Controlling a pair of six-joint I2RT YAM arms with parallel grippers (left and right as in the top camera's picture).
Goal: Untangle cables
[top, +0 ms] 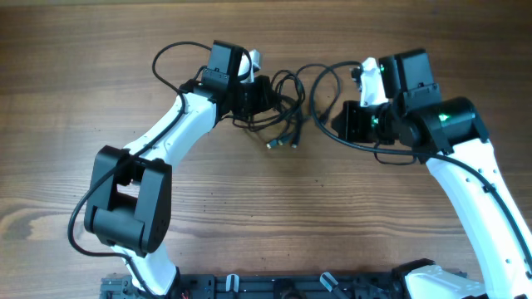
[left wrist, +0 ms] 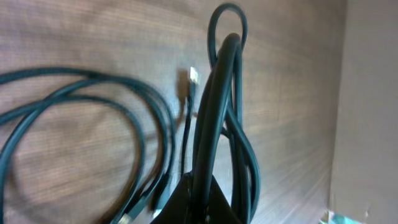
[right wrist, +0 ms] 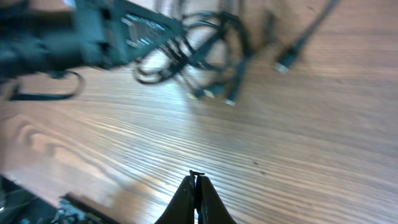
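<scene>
- Left gripper (left wrist: 198, 200): pressed together on the cables (left wrist: 214, 106). In the left wrist view a thick black loop rises straight out from between its fingers.
- Right gripper (right wrist: 196, 185): fingers pressed together with nothing between them, held above bare wood of the table (right wrist: 298, 155).
- Cables: a tangled bunch of thin black loops lies on the far middle of the table, between the two grippers. It touches the left gripper, and one loop runs out toward the right one.
- Plug ends (top: 283, 143): several lie on the wood at the near edge of the bunch.
- Overhead view: whether the outer loop touches the right gripper cannot be told.
</scene>
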